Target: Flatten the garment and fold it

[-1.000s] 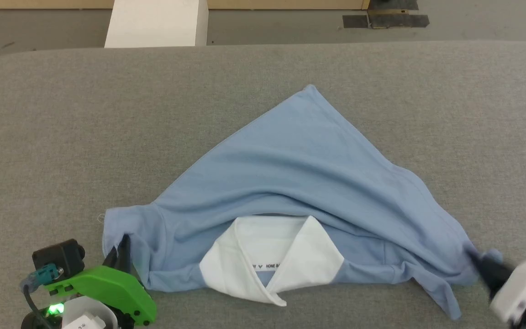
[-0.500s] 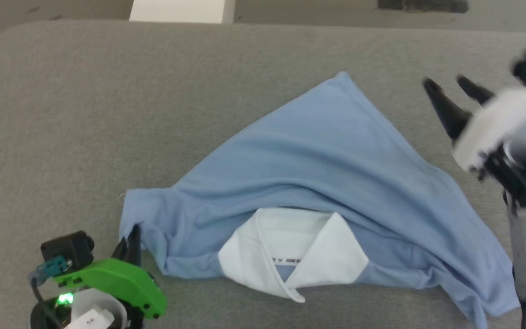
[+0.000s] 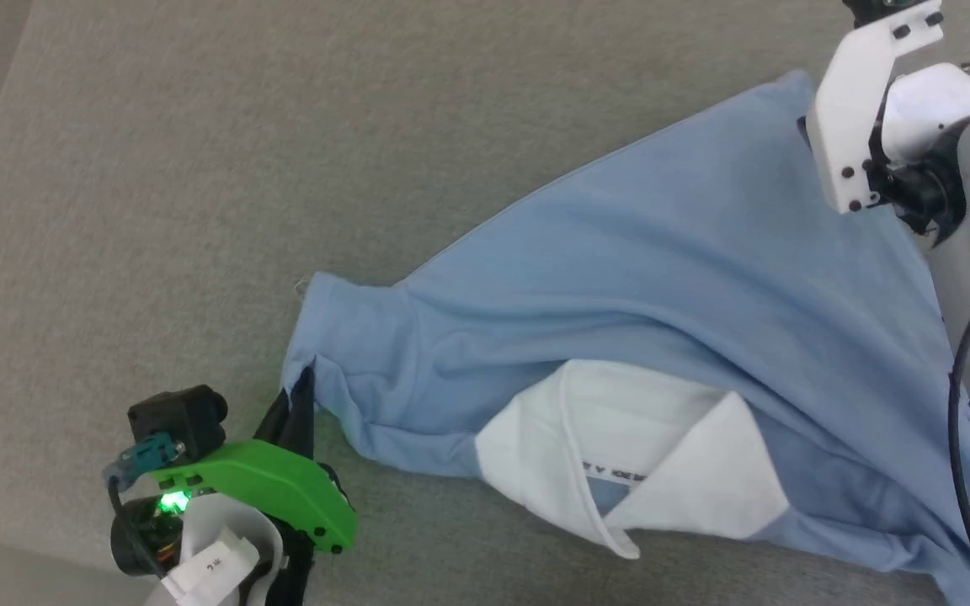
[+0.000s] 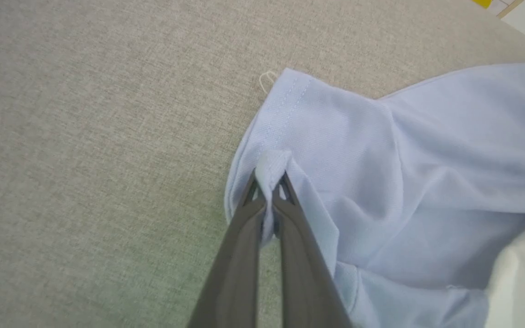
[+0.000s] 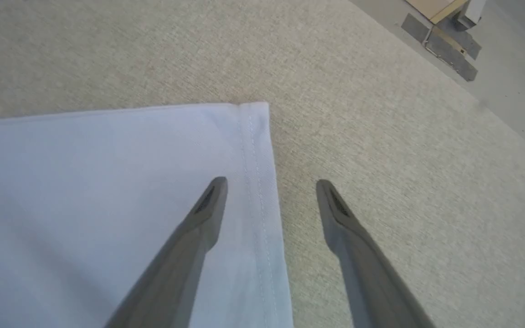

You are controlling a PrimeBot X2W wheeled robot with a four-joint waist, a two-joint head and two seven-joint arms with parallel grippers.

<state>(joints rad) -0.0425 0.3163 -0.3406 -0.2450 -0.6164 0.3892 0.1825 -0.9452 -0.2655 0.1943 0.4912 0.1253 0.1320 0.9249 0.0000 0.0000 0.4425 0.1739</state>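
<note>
Head view: the garment lies bunched on the grey table, left gripper pinching its sleeve, right gripper spread wide astride the far corner; closing too shallow may miss the fabric

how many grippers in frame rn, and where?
2. The left gripper is shut on the polo shirt's sleeve edge. The right gripper is open over the shirt's hem corner, one finger above fabric, the other above the table.
</note>
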